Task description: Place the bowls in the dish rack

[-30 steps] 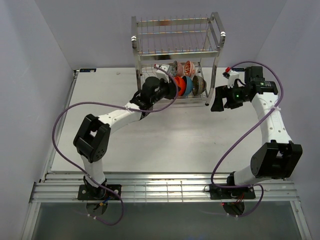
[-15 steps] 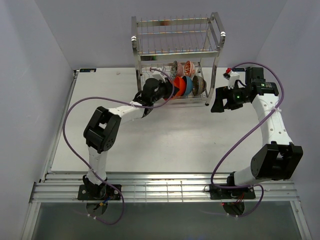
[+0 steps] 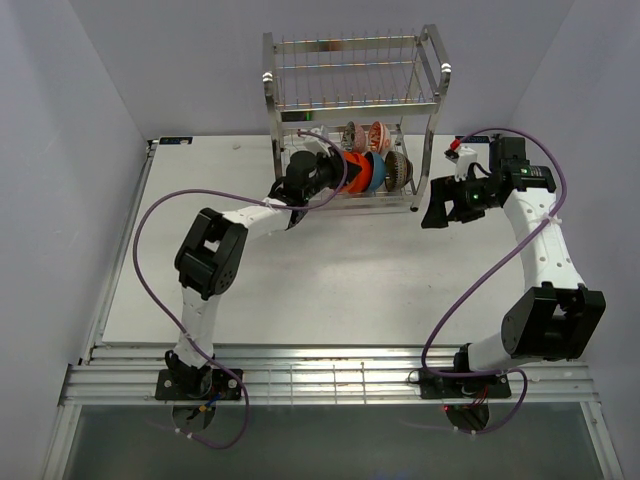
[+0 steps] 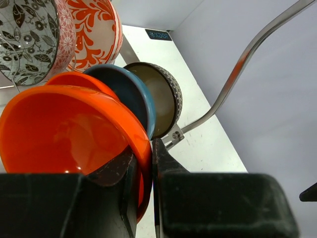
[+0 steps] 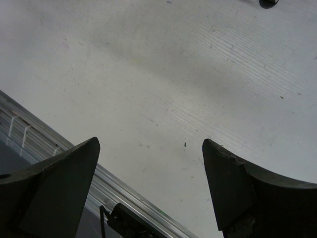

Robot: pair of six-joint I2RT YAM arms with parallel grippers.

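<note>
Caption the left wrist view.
Left gripper clamps rim of orange bowl, beside blue bowl and brown bowl in rack.

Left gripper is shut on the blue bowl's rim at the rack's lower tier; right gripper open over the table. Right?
No: the left gripper is shut on the rim of the orange bowl, per the left wrist view; the blue bowl sits behind it. Rest stands.

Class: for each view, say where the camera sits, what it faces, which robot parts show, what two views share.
Top: above, behind arms, looking down on table, rack; both arms show.
Left wrist: along the left hand gripping the orange bowl.
Right wrist: down at table; open right hand.
Shared: orange bowl, top and left.
</note>
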